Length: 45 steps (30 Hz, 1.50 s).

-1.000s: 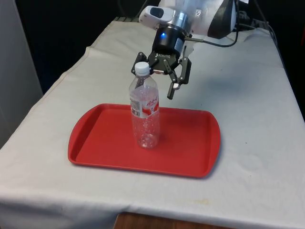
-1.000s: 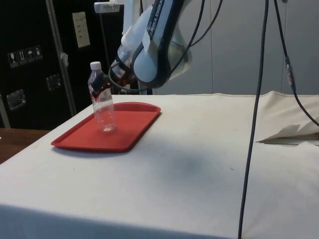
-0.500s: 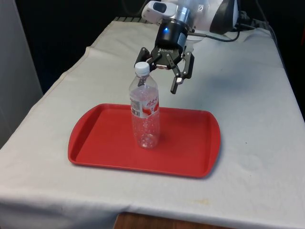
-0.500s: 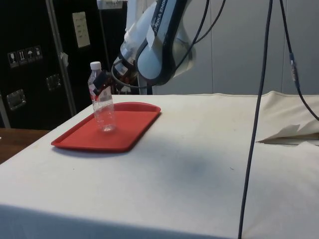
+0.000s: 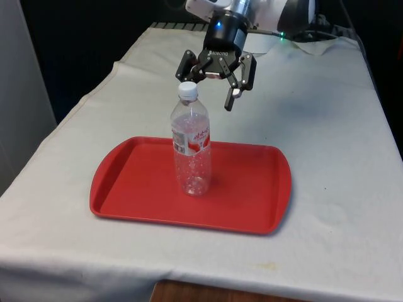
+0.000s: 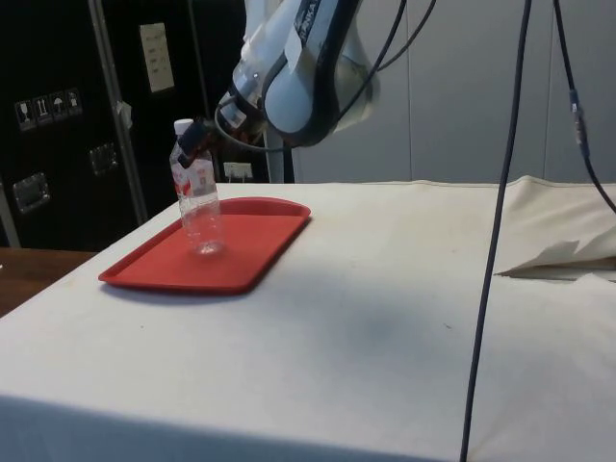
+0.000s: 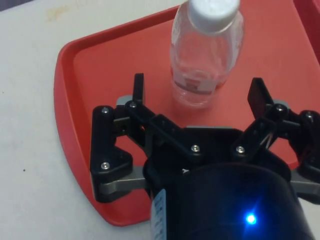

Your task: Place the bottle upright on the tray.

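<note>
Up and away goes the end effector (image 5: 205,89), fingers spread wide and empty; below and just ahead of it, the water bottle (image 5: 191,147) stands upright on the red tray (image 5: 252,201).

I count 1 clear plastic bottle with a white cap and red-and-white label (image 5: 191,145), 1 red rectangular plastic tray (image 5: 132,182), 1 table under a white cloth (image 5: 340,189), and my 1 black two-finger pincer (image 5: 204,94).
</note>
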{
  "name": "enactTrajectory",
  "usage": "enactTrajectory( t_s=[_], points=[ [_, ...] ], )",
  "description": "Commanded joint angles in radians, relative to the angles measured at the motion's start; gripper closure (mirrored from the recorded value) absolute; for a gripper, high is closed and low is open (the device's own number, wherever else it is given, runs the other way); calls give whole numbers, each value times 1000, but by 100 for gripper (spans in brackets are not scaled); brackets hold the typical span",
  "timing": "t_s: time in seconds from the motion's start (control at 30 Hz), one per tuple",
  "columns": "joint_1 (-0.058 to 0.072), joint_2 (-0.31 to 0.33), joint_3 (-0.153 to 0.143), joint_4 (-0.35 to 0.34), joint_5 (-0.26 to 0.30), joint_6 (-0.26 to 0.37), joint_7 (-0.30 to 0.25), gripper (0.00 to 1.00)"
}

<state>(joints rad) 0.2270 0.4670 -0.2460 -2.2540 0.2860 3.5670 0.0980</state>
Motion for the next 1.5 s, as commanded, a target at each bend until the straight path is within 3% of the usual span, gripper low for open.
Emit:
enactTrajectory(
  t_s=[0.0,0.03,0.2,0.3,0.4,0.73,1.47],
  points=[
    [-4,-15,3,-2,-5,-20,-1,0],
    [-1,-5,0,1,0,-7,-2,0],
    [-10,-49,6,-3,-8,-65,-10,0],
    [-6,-50,-1,1,0,-71,-19,0],
    [-11,-74,4,-3,-6,-103,-27,0],
    [-13,-118,2,-2,-5,-181,-78,0],
    [-10,-163,0,5,-1,-289,-198,0]
  ],
)
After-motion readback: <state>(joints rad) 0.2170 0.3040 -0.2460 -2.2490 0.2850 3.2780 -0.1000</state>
